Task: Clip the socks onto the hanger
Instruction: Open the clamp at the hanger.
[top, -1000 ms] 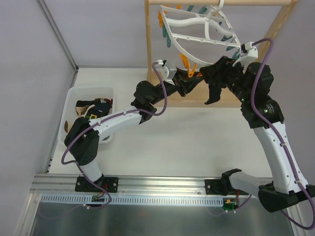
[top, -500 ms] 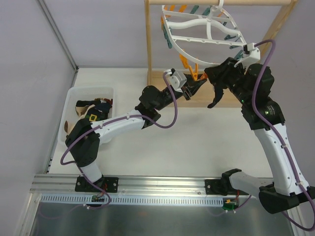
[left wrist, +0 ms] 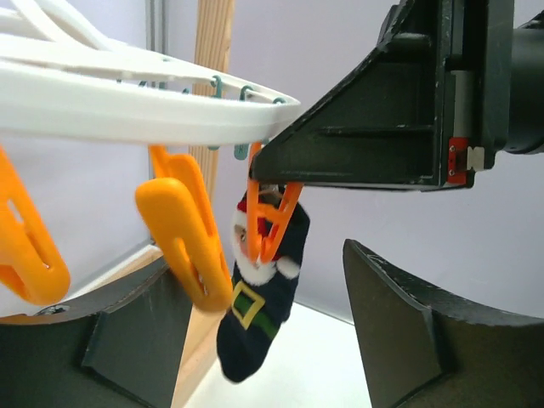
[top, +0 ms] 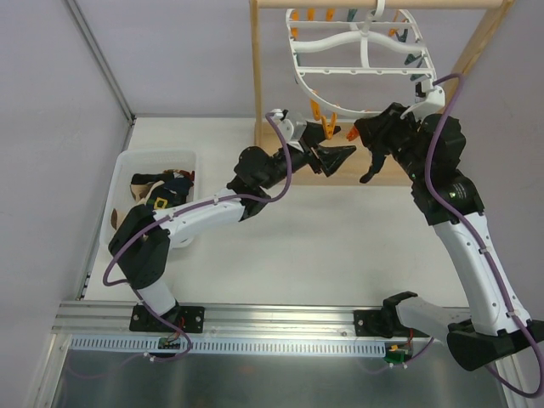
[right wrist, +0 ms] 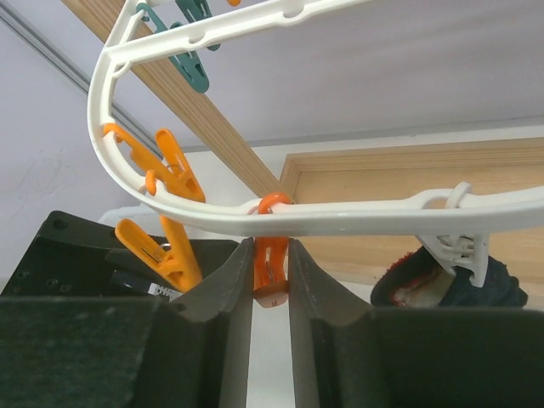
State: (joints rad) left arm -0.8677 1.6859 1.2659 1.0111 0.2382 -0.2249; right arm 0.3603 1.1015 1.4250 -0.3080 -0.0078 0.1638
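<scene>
Up at the near rim of the large white plastic oval drying hanger (top: 357,70), which hangs from the light wooden stand (top: 257,76), my right claw (right wrist: 272,251) is pressed together on a small orange plastic peg (right wrist: 272,276) dangling from the frame. From my left wrist I see a limp navy sock with a Santa face and yellow buckle (left wrist: 255,323) hanging by its cuff from a white peg behind an orange one right under that claw's finger. I take it for the same peg, though I cannot be sure. My left claw (left wrist: 263,272) is spread wide and holds nothing, with its fingers either side of the sock and apart from it. I judge this sock's clipping done, with the orange peg in my right claw still empty. That calls for keeping my right fingers pressed on the peg without swinging the frame, and for drawing my left claw back without brushing the sock. After that comes the white plastic bin (top: 153,154) on the left of the table (top: 340,246), well apart from the hanger. A heap of dark and tan socks (top: 161,187) lies in it, one with a yellow mark.
</scene>
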